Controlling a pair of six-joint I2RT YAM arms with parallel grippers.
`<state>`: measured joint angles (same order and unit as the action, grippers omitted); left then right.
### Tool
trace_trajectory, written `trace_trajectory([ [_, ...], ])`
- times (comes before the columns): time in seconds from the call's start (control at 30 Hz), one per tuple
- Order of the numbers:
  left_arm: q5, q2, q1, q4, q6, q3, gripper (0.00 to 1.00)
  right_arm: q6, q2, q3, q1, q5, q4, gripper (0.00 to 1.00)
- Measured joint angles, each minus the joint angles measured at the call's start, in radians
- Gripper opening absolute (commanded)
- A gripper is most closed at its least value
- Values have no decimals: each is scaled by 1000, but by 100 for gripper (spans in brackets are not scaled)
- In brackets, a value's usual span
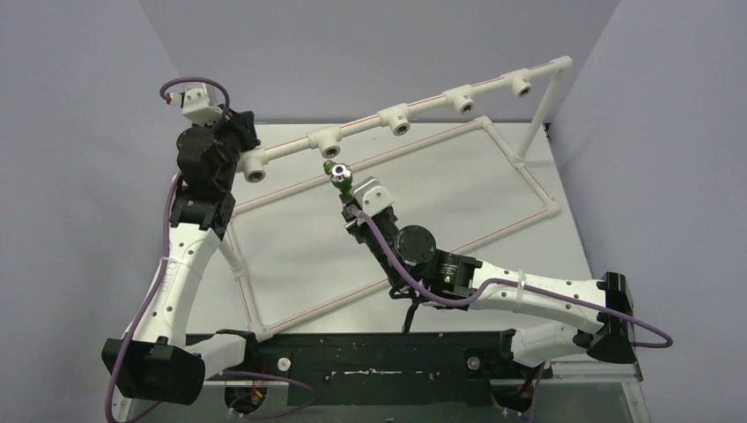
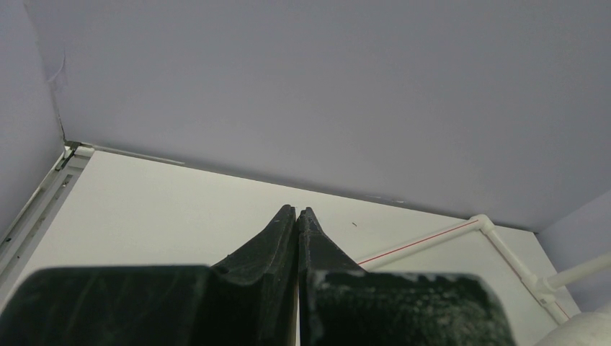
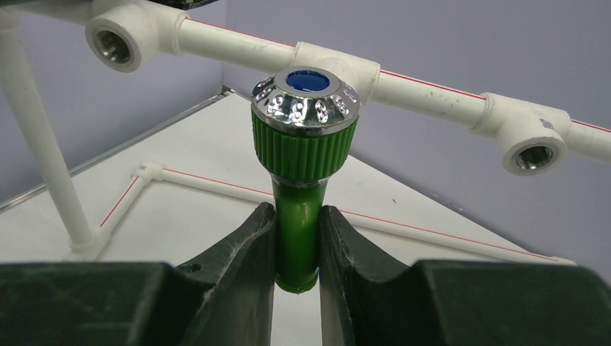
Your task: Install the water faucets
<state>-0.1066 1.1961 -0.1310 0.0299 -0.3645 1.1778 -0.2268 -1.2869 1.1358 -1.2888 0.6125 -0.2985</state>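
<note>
One green faucet [image 3: 302, 144] is counted, and it is held on its smooth stem by the right gripper [image 3: 297, 210], jaws clamped against it. Its chromed end is raised just before the white pipe [image 1: 423, 107], near the second from the left of five tee fittings [image 1: 321, 141] (every socket bare). It is judged light and stiff. The glossy stem may twist between the pads during threading, so the ribbed collar would be a surer hold. The left gripper [image 2: 297, 211] is seen pressed together, empty.
</note>
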Motion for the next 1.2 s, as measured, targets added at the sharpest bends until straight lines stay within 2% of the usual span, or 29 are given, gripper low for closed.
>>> trace_trajectory([
  [0.3, 11, 0, 2, 2, -7, -1, 0, -56, -36, 29, -1, 61, -23, 0],
  [1.2, 15, 0, 2, 3, -16, -2, 0, -129, -100, 75, -2, 116, -37, 0],
])
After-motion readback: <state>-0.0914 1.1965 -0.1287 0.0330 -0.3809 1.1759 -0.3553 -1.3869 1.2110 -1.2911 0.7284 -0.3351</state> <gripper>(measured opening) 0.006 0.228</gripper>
